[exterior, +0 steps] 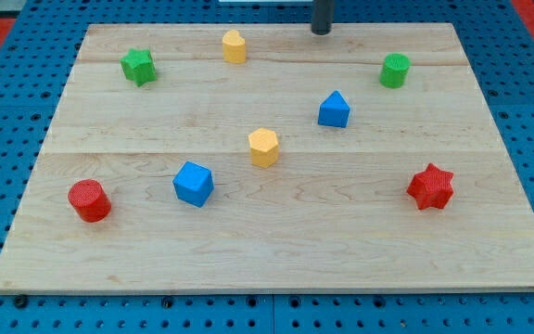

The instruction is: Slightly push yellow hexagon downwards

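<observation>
A pale wooden board [276, 241] lies on a blue perforated base [7, 111] (red patches at the view's top corners)

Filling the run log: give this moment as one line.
tip at view's top edge | touching no block | yellow hexagon mid-board, unpushed | second yellow block left of tip

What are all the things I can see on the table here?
Yellow hexagon: one, yellow, board's middle.
Yellow block: one, yellow, near the view's top.
Green star: one, green, upper left.
Green cylinder: one, green, upper right.
Blue block: one, blue, right of middle.
Blue cube: one, blue, lower left of the hexagon.
Red cylinder: one, red, lower left.
Red star: one, red, lower right.
Wooden board: one, pale wood.
My tip: one, dark, top edge, touching no block.
</observation>
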